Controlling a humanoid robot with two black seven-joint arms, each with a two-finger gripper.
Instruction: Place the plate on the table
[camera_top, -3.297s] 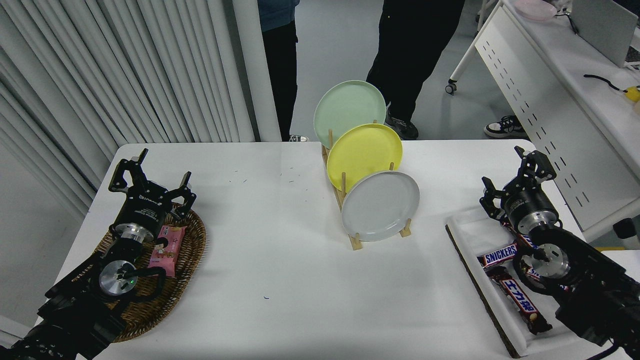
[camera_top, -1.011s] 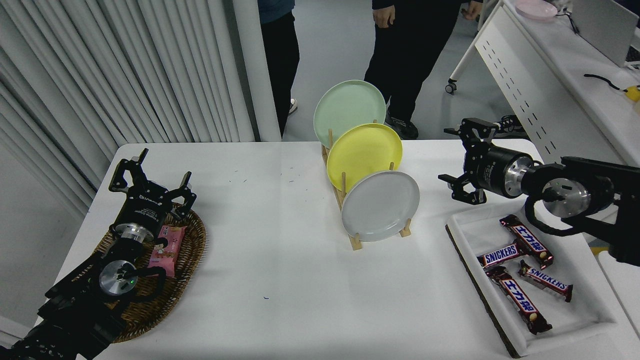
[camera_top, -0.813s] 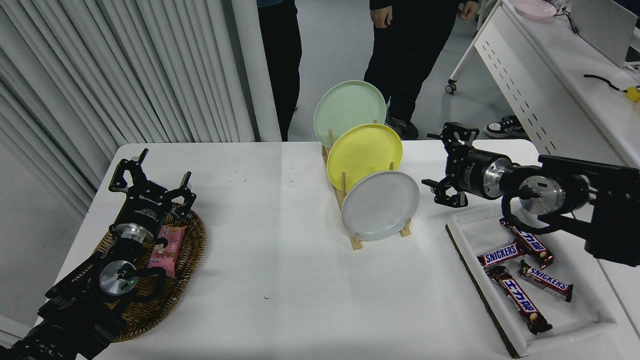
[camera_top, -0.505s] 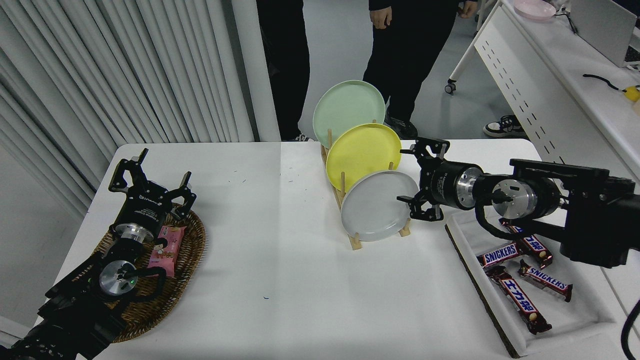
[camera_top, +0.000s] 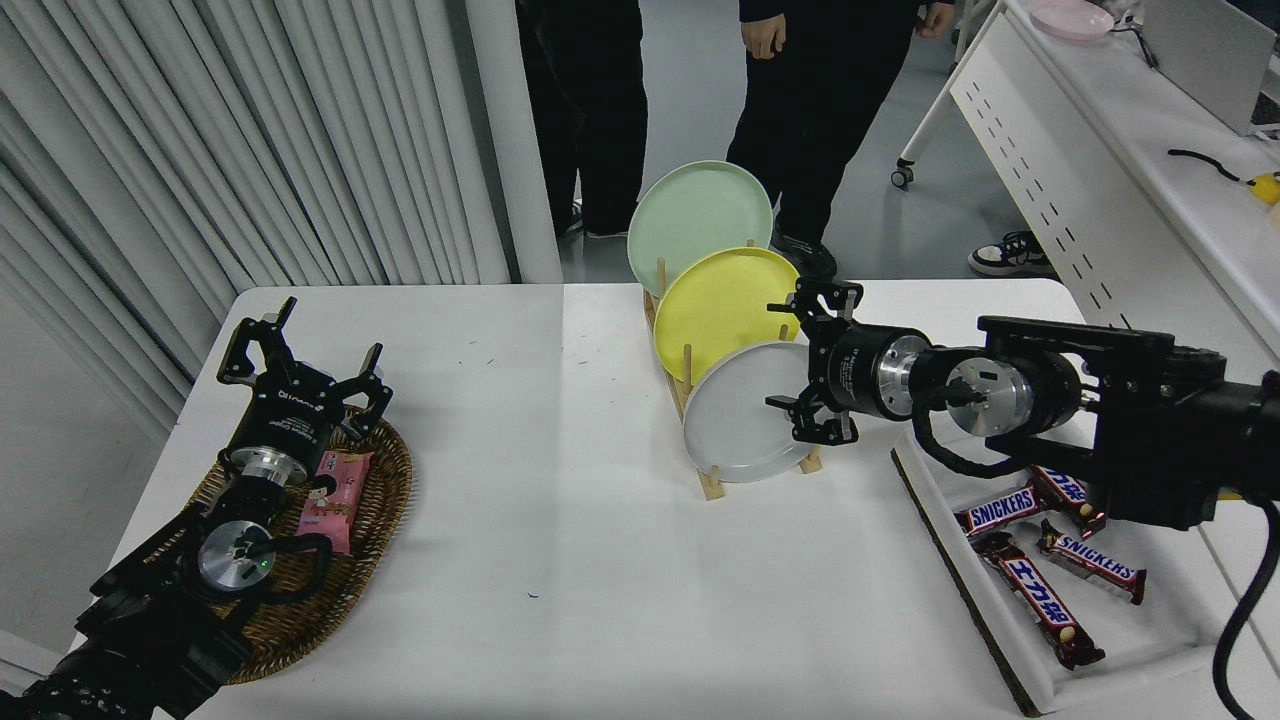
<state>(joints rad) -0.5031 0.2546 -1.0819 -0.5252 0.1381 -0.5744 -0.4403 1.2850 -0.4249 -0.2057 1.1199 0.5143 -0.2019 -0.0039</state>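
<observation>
1. On the right side of the white surface (camera_top: 560, 560) stands a white tray (camera_top: 1150, 640) with 4 chocolate bars. I can read "SNICKERS" on 2 of them, for example this bar (camera_top: 998, 511); the other 2 bars have white and blue writing that I cannot read.
2. On the body of the left pincer (camera_top: 300, 345) there is small white print, too small to read.
3. A pink snack packet (camera_top: 335, 490) lies in the wicker basket (camera_top: 375, 520) at the left; its print is also not readable.
4. The right arm reaches in from the right edge, almost level, pointing to the left toward the rack. The right pincer (camera_top: 800, 365) is spread wide, released, with one finger above and one below, at the right edge of the light-grey plate (camera_top: 735, 420). If it touches the rim, I cannot tell.
5. The light-grey plate stands tilted in the front slot of the wooden rack (camera_top: 712, 485), near the middle of the surface. Behind it stands a yellow plate (camera_top: 715, 305), then a pale green plate (camera_top: 695, 215).
6. The left arm is parked at the lower left, its pincer spread apart above the basket.
7. 2 persons in dark trousers stand behind the far side of the surface.
</observation>
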